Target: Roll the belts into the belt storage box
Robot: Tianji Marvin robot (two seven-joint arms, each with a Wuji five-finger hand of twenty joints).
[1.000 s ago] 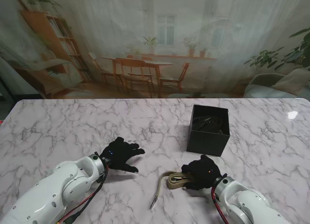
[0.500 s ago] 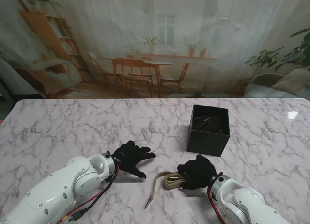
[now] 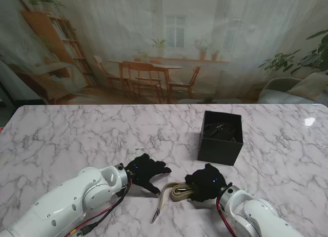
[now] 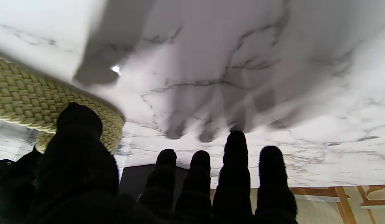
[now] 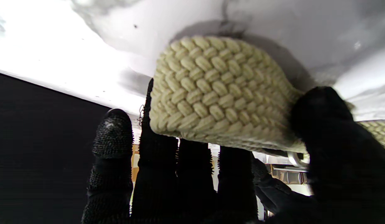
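Nearest to me, the belt's loose tail [image 3: 160,205] lies flat on the tabletop [image 3: 66,137], its metal tip pointing back toward me; it trails free, likely because only the other end has been wound so far. Just beyond it, the right robot hand [image 3: 205,181] pinches the woven belt [image 5: 217,90], thumb on one side and fingers [image 5: 113,137] on the other, holding the partly formed coil so it cannot spring open. The left robot hand [image 3: 147,171] hovers just beside the tail with fingers spread and nothing held; in its wrist view the braid [image 4: 27,99] sits right by the thumb, a good spot for steadying or feeding the strap as it rolls. Farther off stands the black storage box [image 3: 221,138], open-topped and near the right robot hand, apparently already holding a dark belt.
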